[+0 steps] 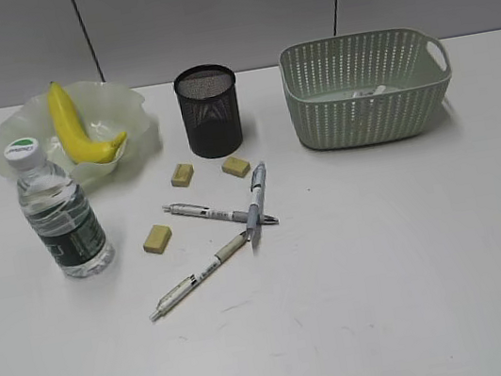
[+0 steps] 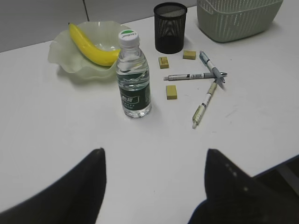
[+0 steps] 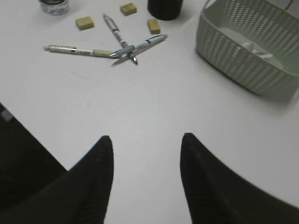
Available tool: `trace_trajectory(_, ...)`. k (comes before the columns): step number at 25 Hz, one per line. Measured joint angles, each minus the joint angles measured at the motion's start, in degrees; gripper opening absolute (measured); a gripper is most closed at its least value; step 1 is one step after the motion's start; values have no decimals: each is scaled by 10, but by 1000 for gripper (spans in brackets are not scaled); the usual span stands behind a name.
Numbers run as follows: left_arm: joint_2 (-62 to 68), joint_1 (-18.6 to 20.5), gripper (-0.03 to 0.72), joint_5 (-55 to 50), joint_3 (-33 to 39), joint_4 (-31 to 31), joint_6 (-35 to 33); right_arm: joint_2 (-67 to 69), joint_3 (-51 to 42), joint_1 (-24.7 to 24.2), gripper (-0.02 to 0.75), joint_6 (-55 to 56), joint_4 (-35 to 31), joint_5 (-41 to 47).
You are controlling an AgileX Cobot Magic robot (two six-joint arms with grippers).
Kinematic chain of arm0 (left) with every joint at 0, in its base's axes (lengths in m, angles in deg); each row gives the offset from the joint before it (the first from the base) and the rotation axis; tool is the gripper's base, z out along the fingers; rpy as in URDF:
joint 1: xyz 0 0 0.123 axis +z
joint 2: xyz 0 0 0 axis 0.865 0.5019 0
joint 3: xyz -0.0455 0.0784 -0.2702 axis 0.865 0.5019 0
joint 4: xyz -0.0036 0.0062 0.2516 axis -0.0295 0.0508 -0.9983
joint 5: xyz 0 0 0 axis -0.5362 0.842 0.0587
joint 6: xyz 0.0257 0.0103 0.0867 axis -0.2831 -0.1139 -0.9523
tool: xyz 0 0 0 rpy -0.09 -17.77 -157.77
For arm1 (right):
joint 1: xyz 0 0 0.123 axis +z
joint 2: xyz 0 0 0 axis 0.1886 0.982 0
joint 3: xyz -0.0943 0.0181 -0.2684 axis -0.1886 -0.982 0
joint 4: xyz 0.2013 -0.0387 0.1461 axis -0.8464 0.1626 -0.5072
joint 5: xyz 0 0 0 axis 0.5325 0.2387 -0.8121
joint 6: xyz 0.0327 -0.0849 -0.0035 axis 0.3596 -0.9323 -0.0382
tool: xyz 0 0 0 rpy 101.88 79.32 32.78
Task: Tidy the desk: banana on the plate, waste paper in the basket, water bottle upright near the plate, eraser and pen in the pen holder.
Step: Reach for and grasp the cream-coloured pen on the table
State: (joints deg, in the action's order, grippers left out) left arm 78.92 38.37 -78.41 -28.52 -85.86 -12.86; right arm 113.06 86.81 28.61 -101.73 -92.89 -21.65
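Yellow banana (image 1: 79, 129) lying in the wavy green plate (image 1: 128, 107). Left of the black mesh pen holder (image 1: 210, 110): water bottle (image 1: 61, 213) upright, in front of the plate. Just before the holder: three erasers (image 1: 182, 174) and three crossed pens (image 1: 257, 201) on the desk (image 1: 405, 259). Right of it: basket (image 1: 366, 88) with waste paper (image 1: 371, 91) inside. Left gripper (image 2: 154, 186) and right gripper (image 3: 147, 182) both spread apart, grasping nothing.
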Motion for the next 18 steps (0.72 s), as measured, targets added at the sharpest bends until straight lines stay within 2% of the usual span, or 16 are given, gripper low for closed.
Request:
trace_trajectory(5, 0, 0, 490, 0, 0, 0, 0, 222, 85, 0, 381, -165, -91, -21)
trace_trajectory(8, 0, 0, 490, 0, 0, -1, 0, 333, 155, 4, 381, -239, -117, -16)
trace_trajectory(15, 0, 0, 490, 0, 0, -2, 0, 542, 344, 95, 381, -357, -116, 3)
trace_trajectory(18, 0, 0, 490, 0, 0, -2, 0, 612, 412, 134, 381, -370, -87, 9)
